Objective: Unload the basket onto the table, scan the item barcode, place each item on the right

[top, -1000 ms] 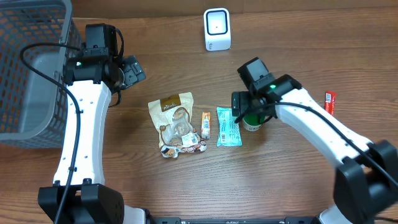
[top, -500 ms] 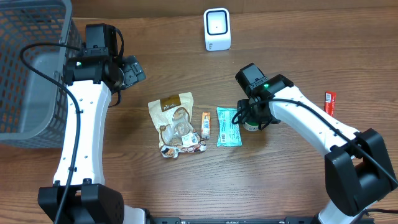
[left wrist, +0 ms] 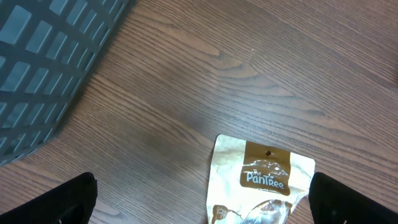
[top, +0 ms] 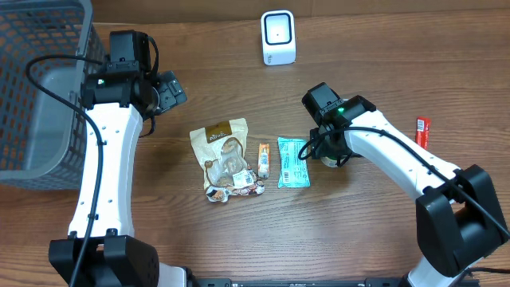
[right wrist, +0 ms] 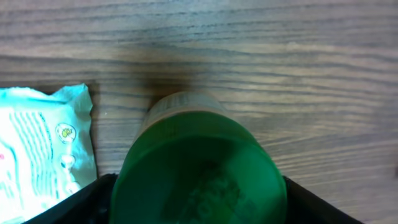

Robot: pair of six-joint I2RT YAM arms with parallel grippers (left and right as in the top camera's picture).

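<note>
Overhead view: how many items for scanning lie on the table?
5: brown pouch, small orange bar, teal packet, green bottle beside it, red packet at the right edge. The basket may hide more.

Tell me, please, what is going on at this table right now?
The right tool is down over a green bottle standing beside a teal packet, with a finger on each side of it. Whether it has a firm grip yet is unclear. The left tool hangs open and empty near the basket, above a brown pouch. The scanner sits at the far edge, and nothing is in front of it yet.
</note>
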